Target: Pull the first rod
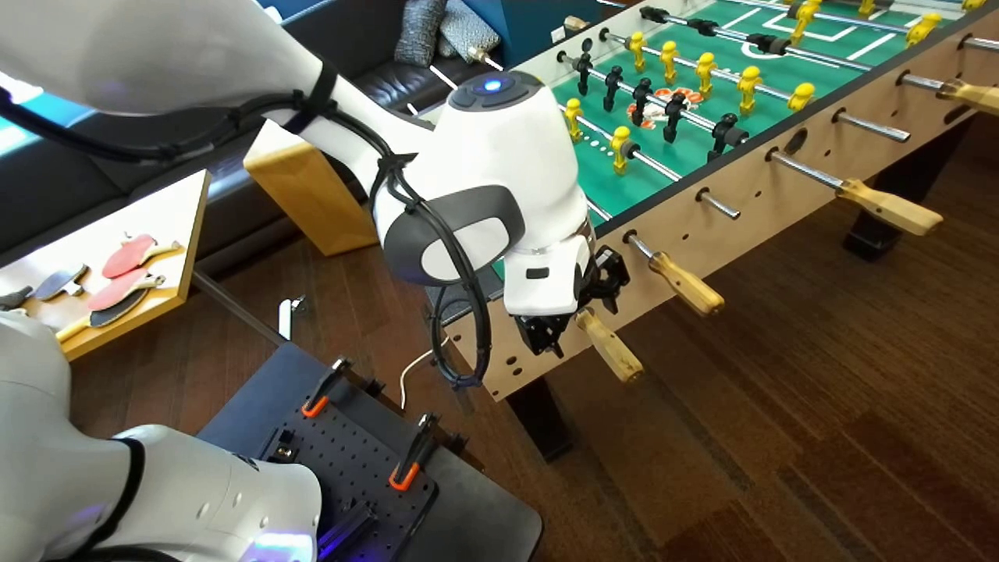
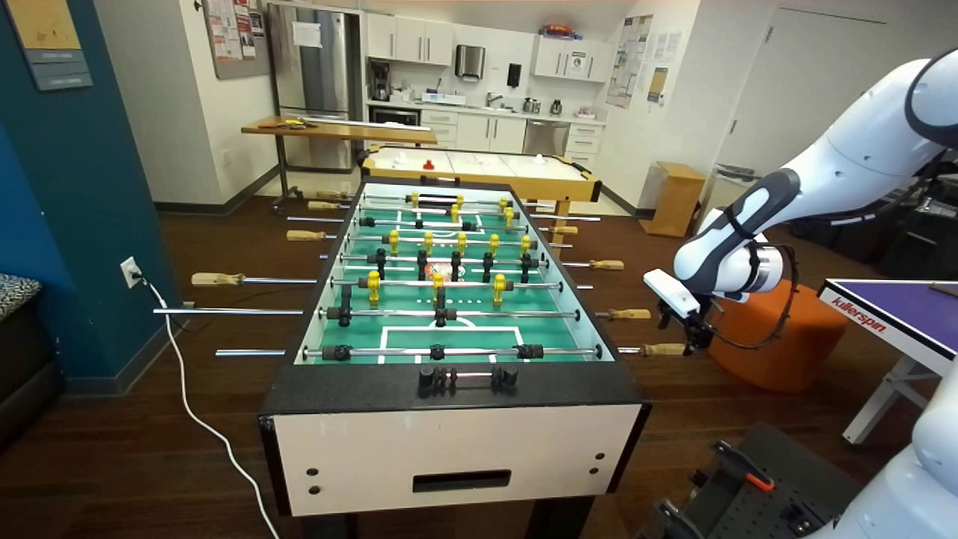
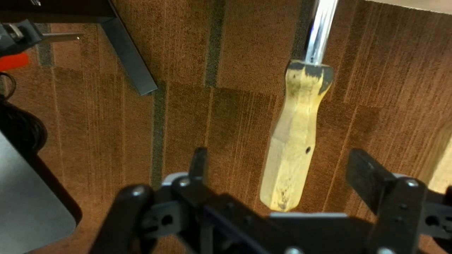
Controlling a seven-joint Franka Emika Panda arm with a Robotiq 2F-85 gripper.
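The first rod shows its tan tapered wooden handle point(image 1: 611, 347) sticking out of the table's side, at the near corner, in an exterior view. In an exterior view the same handle point(image 2: 661, 349) is nearest the table's near end. In the wrist view the handle point(image 3: 293, 141) points down the picture, with its silver rod point(image 3: 320, 31) above it. My gripper point(image 3: 278, 154) is open, one finger on each side of the handle, with gaps on both sides. In both exterior views the gripper point(image 1: 585, 331) is close over the handle point(image 2: 677, 335). I cannot tell how far down the fingers reach.
The foosball table side point(image 1: 741, 191) carries further rods; the neighbouring handle point(image 1: 687, 285) is close to my gripper. A dark cart point(image 1: 468, 499) with orange-tipped clamps point(image 1: 414, 453) stands by the arm's base. An orange stool point(image 2: 778, 337) stands behind the arm.
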